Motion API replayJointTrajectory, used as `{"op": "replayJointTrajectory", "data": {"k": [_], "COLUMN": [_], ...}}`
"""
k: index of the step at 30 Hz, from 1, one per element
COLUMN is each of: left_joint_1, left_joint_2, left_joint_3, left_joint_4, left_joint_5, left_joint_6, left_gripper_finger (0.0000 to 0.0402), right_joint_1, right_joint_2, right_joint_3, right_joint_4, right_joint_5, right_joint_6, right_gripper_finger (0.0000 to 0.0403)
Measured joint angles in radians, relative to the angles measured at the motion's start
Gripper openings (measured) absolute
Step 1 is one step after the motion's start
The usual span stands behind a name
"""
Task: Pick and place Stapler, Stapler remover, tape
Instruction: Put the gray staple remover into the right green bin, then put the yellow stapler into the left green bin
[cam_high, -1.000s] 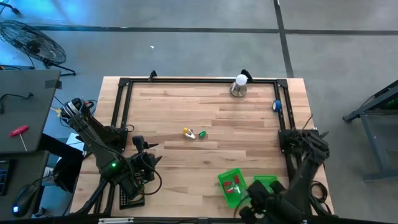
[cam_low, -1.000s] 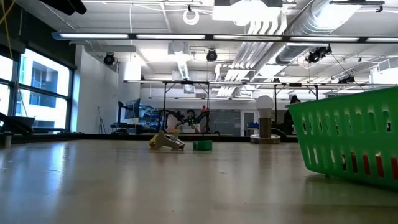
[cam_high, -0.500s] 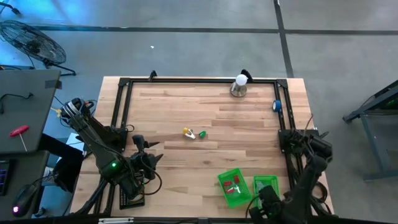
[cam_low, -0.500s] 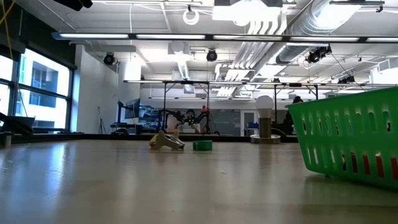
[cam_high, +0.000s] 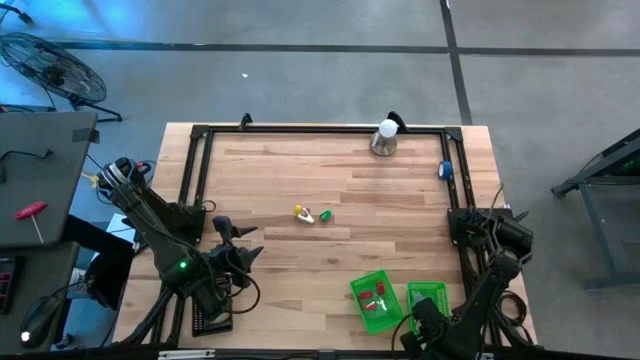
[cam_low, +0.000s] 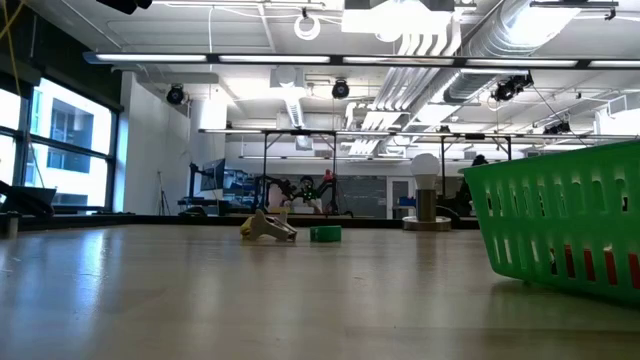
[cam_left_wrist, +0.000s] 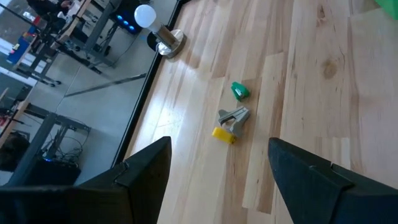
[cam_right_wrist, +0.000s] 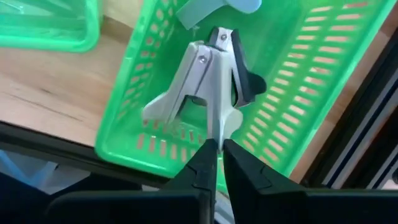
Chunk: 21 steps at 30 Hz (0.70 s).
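Observation:
My right gripper (cam_right_wrist: 216, 155) points down into the right green basket (cam_high: 428, 296) at the table's near right and is shut on a silver stapler remover with black grips (cam_right_wrist: 211, 81). A light blue thing (cam_right_wrist: 211, 9) lies in the same basket, cut by the picture's edge. At the table's middle lie a grey claw-shaped piece (cam_left_wrist: 234, 116), a small yellow piece (cam_left_wrist: 224, 134) and a small green roll (cam_left_wrist: 240, 91). My left gripper (cam_left_wrist: 221, 186) waits open at the table's left (cam_high: 240, 255). My right gripper pinches the free end of one silver arm of the stapler remover (cam_right_wrist: 217, 132) between its two fingertips. The fingers come from above, pointing down. The remover spreads out below them inside the basket; I cannot tell whether it rests on the basket's floor.
A second green basket (cam_high: 373, 300) with red things in it stands just left of the first. A lamp with a white bulb (cam_high: 384, 138) stands at the far edge. A black frame (cam_high: 200, 160) runs round the wooden table.
My right gripper has sunk toward the right green basket near the table's near edge, turning a little as it went down. The pieces at the table's middle have stayed where they were.

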Motion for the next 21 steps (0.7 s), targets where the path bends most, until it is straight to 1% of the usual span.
{"op": "replayJointTrajectory", "data": {"k": [4,8,13,15,17,21], "left_joint_1": [0.0,0.0,0.0,0.0,0.0,0.0], "left_joint_2": [0.0,0.0,0.0,0.0,0.0,0.0], "left_joint_3": [0.0,0.0,0.0,0.0,0.0,0.0], "left_joint_4": [0.003,0.016,0.036,0.042,0.05,0.053], "left_joint_5": [0.016,0.017,0.021,0.026,0.028,0.057], "left_joint_6": [0.0,0.0,0.0,0.0,0.0,0.0], "left_gripper_finger": [0.0259,0.0259,0.0259,0.0259,0.0259,0.0259], "right_joint_1": [-0.007,-0.021,-0.047,-0.053,-0.053,-0.046], "right_joint_2": [0.0,0.0,-0.001,-0.001,-0.002,-0.003], "right_joint_3": [-0.004,0.0,0.061,0.108,0.161,0.255], "right_joint_4": [-0.02,-0.007,-0.086,-0.137,-0.191,-0.254], "right_joint_5": [-0.021,-0.06,-0.025,0.017,0.082,0.293], "right_joint_6": [-0.012,-0.091,-0.12,-0.121,-0.131,-0.165], "right_gripper_finger": [0.0049,0.008,0.0095,0.0095,0.0091,0.0083]}}
